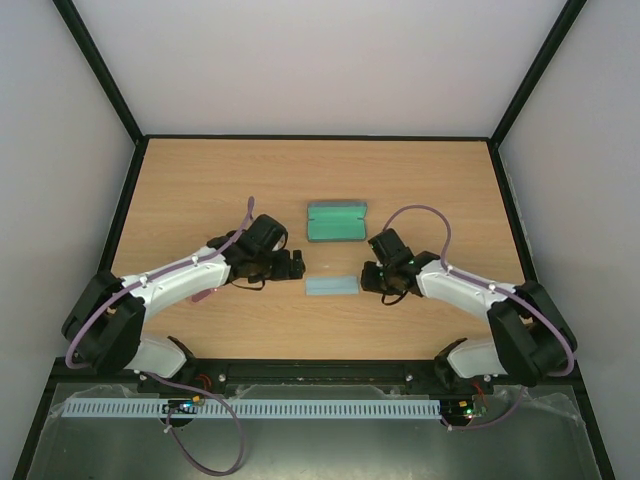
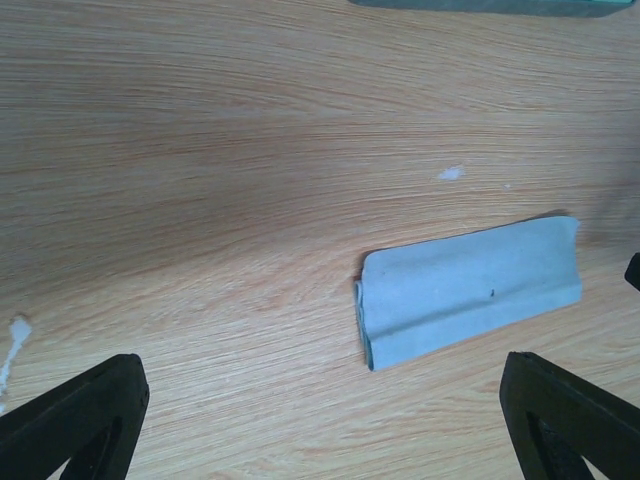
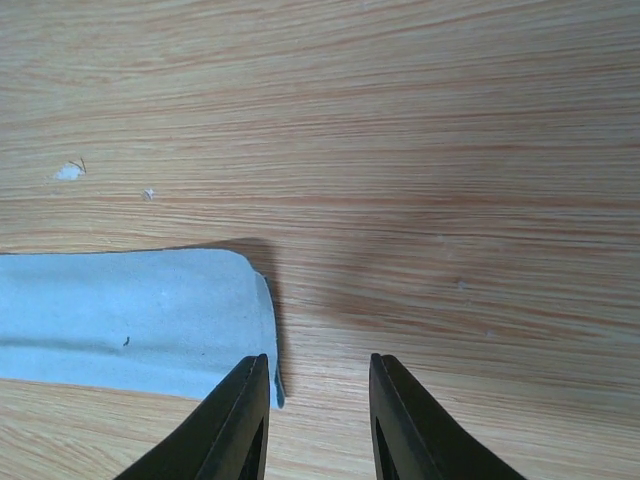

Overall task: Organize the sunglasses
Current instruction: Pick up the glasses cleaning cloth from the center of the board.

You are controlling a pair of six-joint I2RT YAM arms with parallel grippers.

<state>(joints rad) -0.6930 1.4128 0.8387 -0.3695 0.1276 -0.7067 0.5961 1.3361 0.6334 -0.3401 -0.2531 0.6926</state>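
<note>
The sunglasses are partly in view beneath my left arm. A folded light blue cloth (image 1: 331,286) lies flat on the wooden table between my two grippers. My left gripper (image 1: 297,265) stands wide open just left of the cloth (image 2: 470,290), holding nothing, with its fingertips (image 2: 80,420) at the bottom corners of the left wrist view. My right gripper (image 1: 368,281) is at the cloth's right end, partly open with nothing between its jaws (image 3: 318,400). Its left finger (image 3: 235,420) overlaps the edge of the cloth (image 3: 130,320). A teal oblong case (image 1: 336,220) lies just beyond the cloth.
The case's near edge (image 2: 490,5) shows at the top of the left wrist view. Small white specks (image 2: 451,173) mark the wood. Black frame rails (image 1: 320,137) border the table at the back and sides.
</note>
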